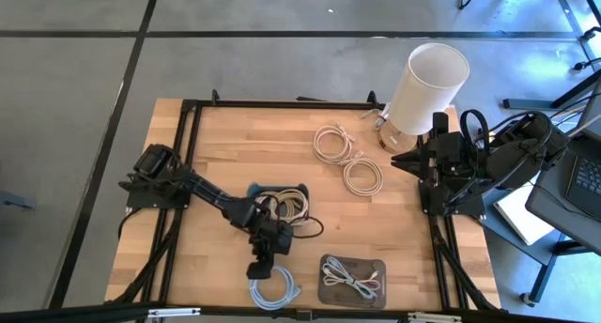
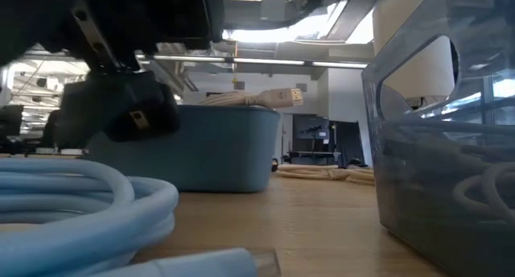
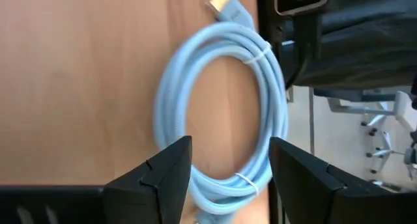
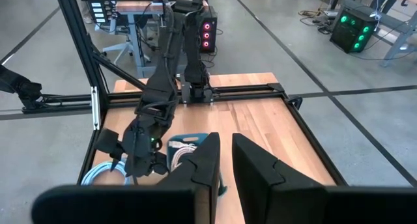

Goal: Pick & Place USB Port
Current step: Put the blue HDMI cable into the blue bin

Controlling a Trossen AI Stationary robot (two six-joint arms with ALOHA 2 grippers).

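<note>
A light blue coiled USB cable [image 1: 273, 287] lies flat on the wood near the table's near edge; its gold plug [image 3: 220, 2] points away from the coil. My left gripper [image 1: 259, 268] hangs just above the coil's far side, open. In the left wrist view [image 3: 229, 146] its two fingers stand on either side of the coil's strands [image 3: 260, 113]; I see no touch. In the low view the gripper [image 2: 121, 108] sits above the cable [image 2: 72, 200]. My right gripper [image 1: 406, 161] waits at the table's right edge, fingers nearly together [image 4: 225, 140].
A blue bin [image 1: 255, 190] of cream cables stands just beyond the left gripper. A grey tray [image 1: 327, 267] holding a cable lies to the right of the blue coil. Two cream coils [image 1: 331, 140] [image 1: 362, 176] and a white cylinder [image 1: 424, 84] sit toward the far right.
</note>
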